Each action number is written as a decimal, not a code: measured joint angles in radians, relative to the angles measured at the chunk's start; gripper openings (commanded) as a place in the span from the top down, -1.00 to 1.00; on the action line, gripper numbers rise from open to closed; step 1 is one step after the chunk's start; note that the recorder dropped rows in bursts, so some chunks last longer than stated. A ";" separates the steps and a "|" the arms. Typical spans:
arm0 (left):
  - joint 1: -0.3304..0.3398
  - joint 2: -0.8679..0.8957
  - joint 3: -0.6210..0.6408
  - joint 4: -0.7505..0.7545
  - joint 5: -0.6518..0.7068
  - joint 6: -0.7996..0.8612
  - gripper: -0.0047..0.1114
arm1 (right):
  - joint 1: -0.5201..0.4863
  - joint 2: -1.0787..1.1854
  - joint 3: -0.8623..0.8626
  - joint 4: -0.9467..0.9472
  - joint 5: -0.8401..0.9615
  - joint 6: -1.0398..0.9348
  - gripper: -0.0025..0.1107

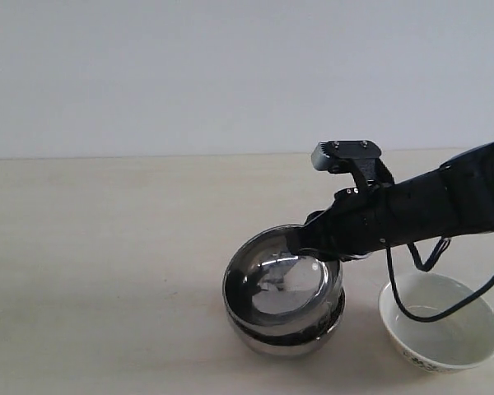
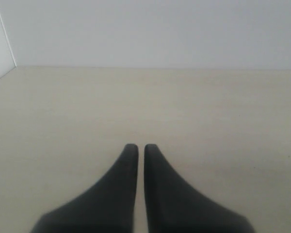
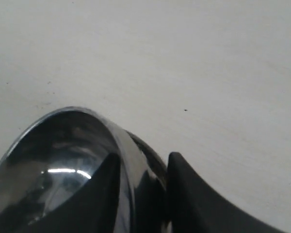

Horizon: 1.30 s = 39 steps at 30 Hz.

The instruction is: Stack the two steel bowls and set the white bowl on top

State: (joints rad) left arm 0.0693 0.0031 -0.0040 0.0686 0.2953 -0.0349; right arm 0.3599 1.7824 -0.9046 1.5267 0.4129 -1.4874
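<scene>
The two steel bowls sit nested in the middle of the table. The upper steel bowl (image 1: pixel 281 284) is tilted inside the lower steel bowl (image 1: pixel 290 339). My right gripper (image 1: pixel 310 243) is partly open around the upper bowl's far right rim. In the right wrist view the gripper (image 3: pixel 144 156) has one finger inside the upper bowl (image 3: pixel 53 160) and the other outside, past the lower bowl's dark rim (image 3: pixel 154 156). The white bowl (image 1: pixel 440 321) stands upright and empty to the right of the stack. My left gripper (image 2: pixel 141 146) is shut on nothing above bare table and is out of the exterior view.
The right arm's black cable (image 1: pixel 412 309) droops over the white bowl's rim. A pale wall (image 1: pixel 230 74) rises behind the table's far edge.
</scene>
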 measured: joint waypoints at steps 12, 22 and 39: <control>0.000 0.000 0.000 0.000 0.000 0.000 0.84 | 0.000 -0.007 -0.032 -0.002 0.006 0.002 0.03; 0.000 0.000 0.000 0.000 0.000 0.000 0.84 | 0.000 -0.145 -0.059 -0.147 0.098 0.118 0.96; 0.000 0.000 0.000 0.000 0.000 0.000 0.84 | 0.124 -0.219 -0.059 -1.037 0.157 1.003 0.96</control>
State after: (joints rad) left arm 0.0693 0.0031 -0.0040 0.0686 0.2953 -0.0349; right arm 0.4844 1.5637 -0.9631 0.4892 0.5696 -0.4843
